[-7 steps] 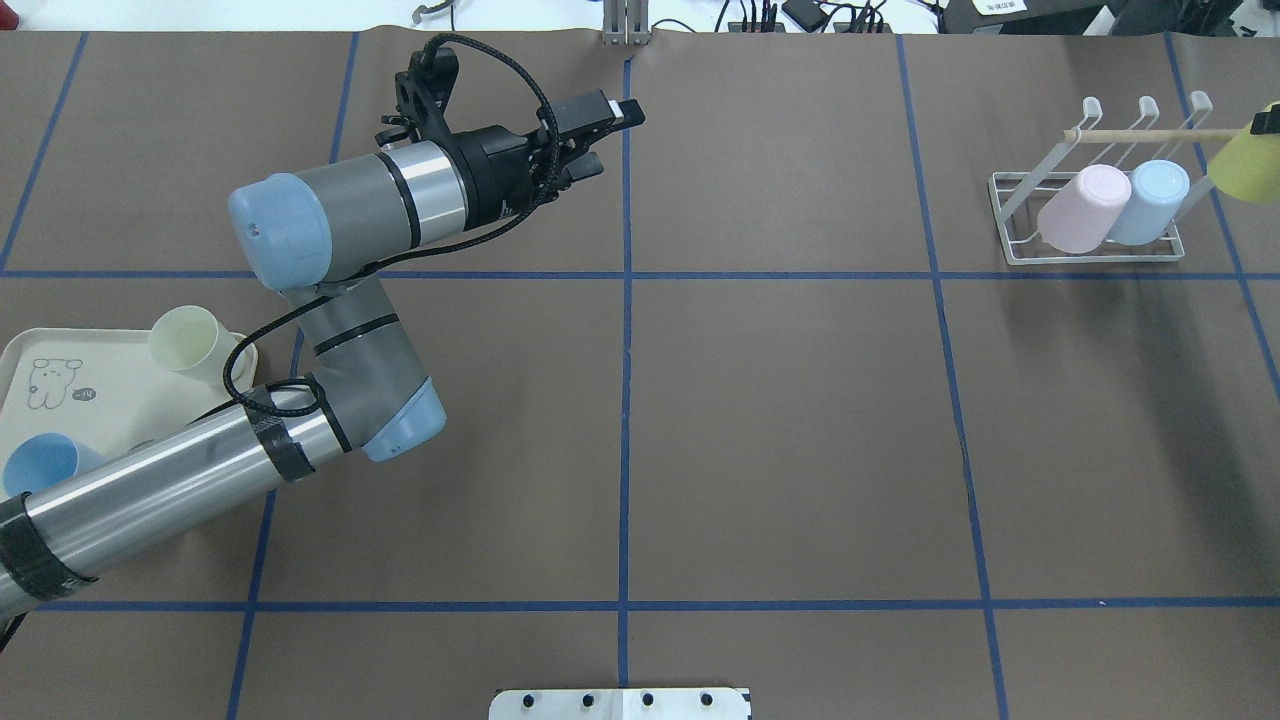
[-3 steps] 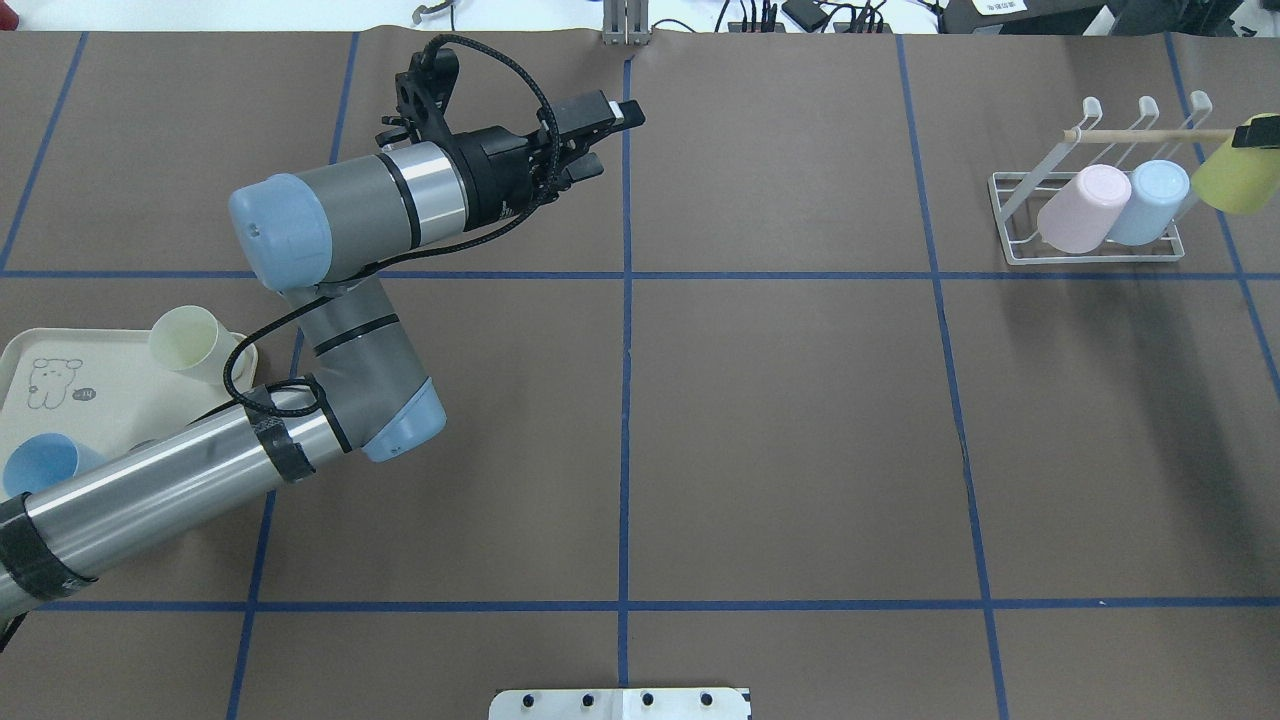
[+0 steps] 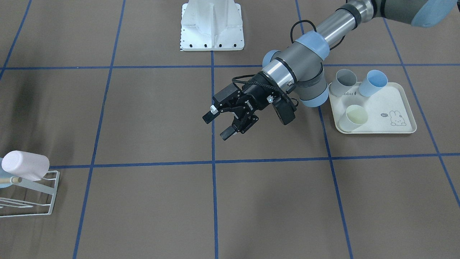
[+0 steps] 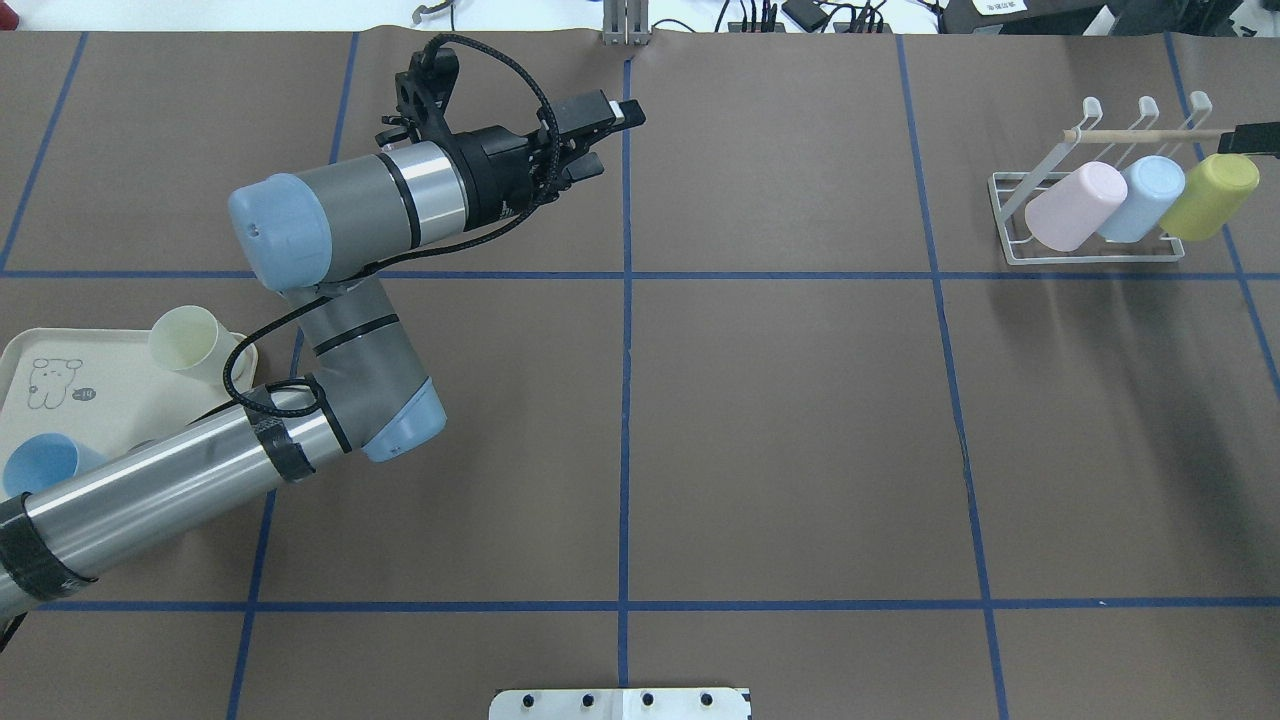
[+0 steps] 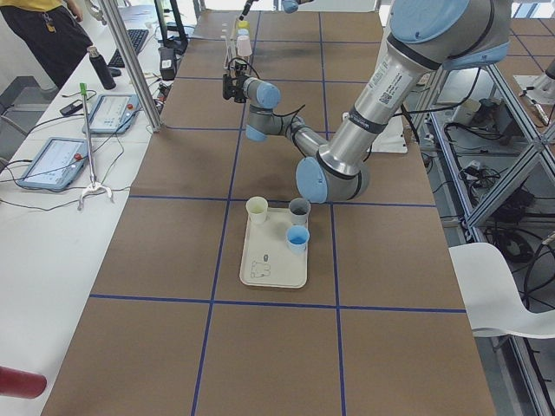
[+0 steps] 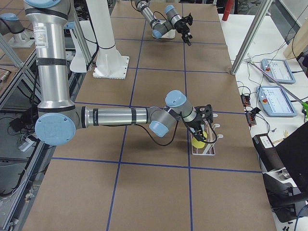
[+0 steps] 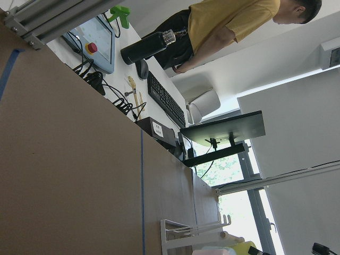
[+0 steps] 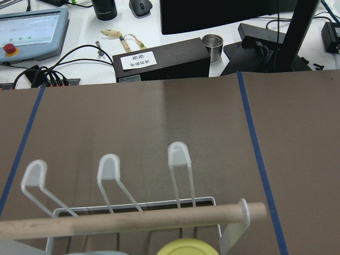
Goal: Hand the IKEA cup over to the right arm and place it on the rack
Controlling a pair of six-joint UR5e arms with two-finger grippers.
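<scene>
Left gripper (image 3: 215, 124): spread, empty. Right gripper (image 4: 1248, 139): opening, empty. Rack (image 4: 1090, 259), far-right table corner: three cups (image 4: 1075, 207), yellow-green cup (image 4: 1208, 196) included. Tray (image 3: 381, 126): three.

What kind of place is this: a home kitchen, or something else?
Most likely a robotics lab, not a home. The table carries a brown cover marked with a blue tape grid, control pendants lie on the white side bench, and a monitor and keyboard stand beyond the table.

Brown table (image 4: 800, 450) w/ blue gridlines; white desk (image 5: 43, 260).
</scene>
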